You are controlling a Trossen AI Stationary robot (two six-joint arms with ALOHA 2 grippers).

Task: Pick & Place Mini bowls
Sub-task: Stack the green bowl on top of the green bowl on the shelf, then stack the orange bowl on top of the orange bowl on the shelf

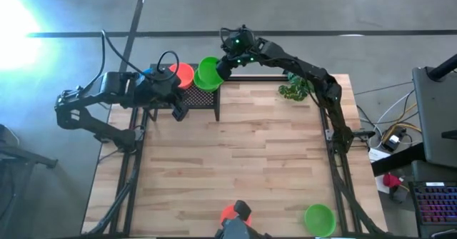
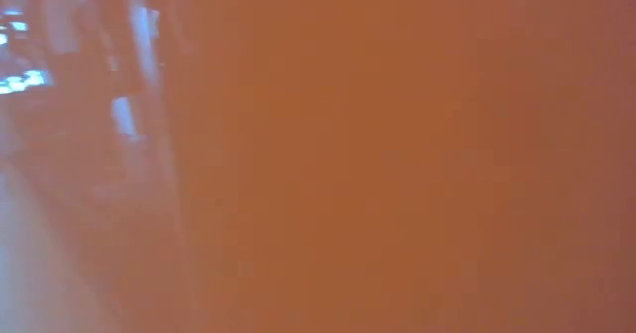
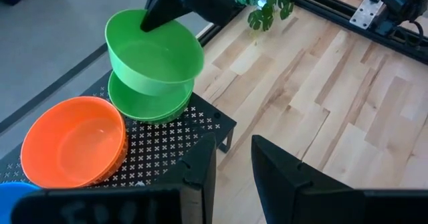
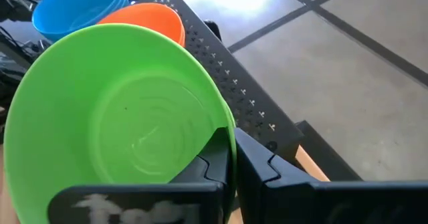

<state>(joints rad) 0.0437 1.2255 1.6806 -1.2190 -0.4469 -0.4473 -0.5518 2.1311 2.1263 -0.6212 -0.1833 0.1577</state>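
Observation:
A black wire-mesh stand (image 1: 203, 100) sits at the table's far left. It carries a blue mini bowl (image 1: 150, 73), an orange stack (image 3: 73, 140) and a green stack (image 3: 150, 103). Just above the green stack hangs another green mini bowl (image 3: 155, 50), with my right gripper (image 1: 220, 69) shut on it. My left gripper (image 3: 233, 157) hovers open by the stand's near edge with nothing between its fingers. Two more mini bowls rest on the table by its near edge, an orange one (image 1: 228, 213) and a green one (image 1: 319, 218). My right gripper pinches the green bowl's rim (image 4: 231, 134), one finger inside the bowl and one outside. The fingers come slanting down from the far right. The bowl is tilted, mouth up, over the green stack; whether its bottom touches the stack I cannot tell.
A leafy plant sprig (image 1: 294, 89) lies at the table's far right beside my right arm. The low view is filled by an orange surface (image 2: 397, 154) close to that camera. Bare wood (image 1: 243, 153) spreads across the middle of the table.

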